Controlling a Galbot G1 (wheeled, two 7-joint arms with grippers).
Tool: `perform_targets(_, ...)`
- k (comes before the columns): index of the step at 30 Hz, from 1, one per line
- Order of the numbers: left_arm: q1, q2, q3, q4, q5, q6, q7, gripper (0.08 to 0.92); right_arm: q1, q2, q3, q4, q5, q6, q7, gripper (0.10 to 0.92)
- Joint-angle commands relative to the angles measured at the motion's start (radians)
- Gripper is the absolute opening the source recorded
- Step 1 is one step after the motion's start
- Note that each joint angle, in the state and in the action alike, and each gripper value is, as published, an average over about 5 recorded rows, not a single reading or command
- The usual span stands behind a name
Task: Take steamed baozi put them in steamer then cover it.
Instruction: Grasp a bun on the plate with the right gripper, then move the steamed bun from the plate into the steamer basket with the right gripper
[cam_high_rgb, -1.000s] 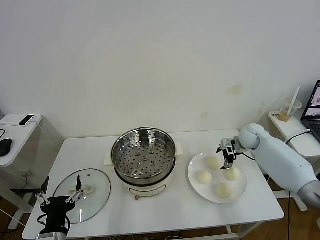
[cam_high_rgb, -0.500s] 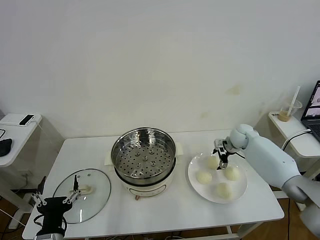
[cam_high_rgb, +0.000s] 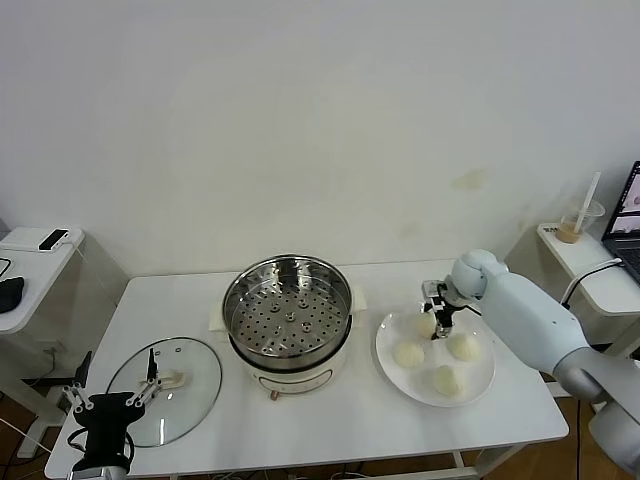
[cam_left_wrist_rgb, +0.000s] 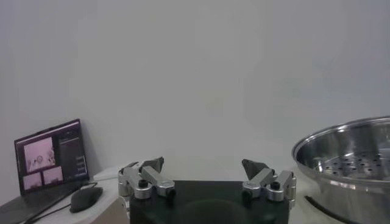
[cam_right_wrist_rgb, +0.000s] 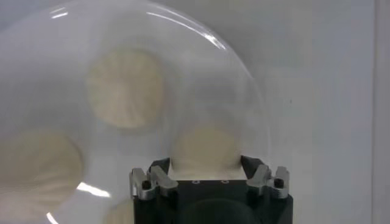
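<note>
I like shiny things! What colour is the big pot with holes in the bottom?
The steamer is shiny silver metal on a white base; the head view shows it best.

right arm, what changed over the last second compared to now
The right hand slid a little toward the robot's left and down onto the rear baozi, and its fingers are now closing around that bun. The left hand barely moved near the lid and stayed open. All four buns, the steamer and the lid did not move.
</note>
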Motion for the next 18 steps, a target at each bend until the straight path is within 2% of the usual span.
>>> perform_targets(1, 0.001, 0.0, -0.001, 0.002, 0.001, -0.001, -0.003, 0.823, 0.0, 0.006, -0.003, -0.01, -0.008, -0.002, 0.0, 0.678)
perform_targets(8, 0.006, 0.0, 0.002, -0.009, 0.001, -0.001, -0.004, 0.823, 0.004, -0.005, -0.002, 0.002, 0.008, -0.001, 0.013, 0.572)
perform_targets(12, 0.003, 0.004, 0.005, -0.006, 0.0, 0.0, -0.004, 0.823, 0.02, -0.04, -0.017, 0.05, 0.045, 0.001, 0.012, 0.573)
perform_targets(18, -0.004, 0.017, 0.009, 0.008, -0.004, 0.001, -0.002, 0.823, 0.131, -0.126, -0.101, 0.19, 0.178, -0.003, 0.001, 0.585)
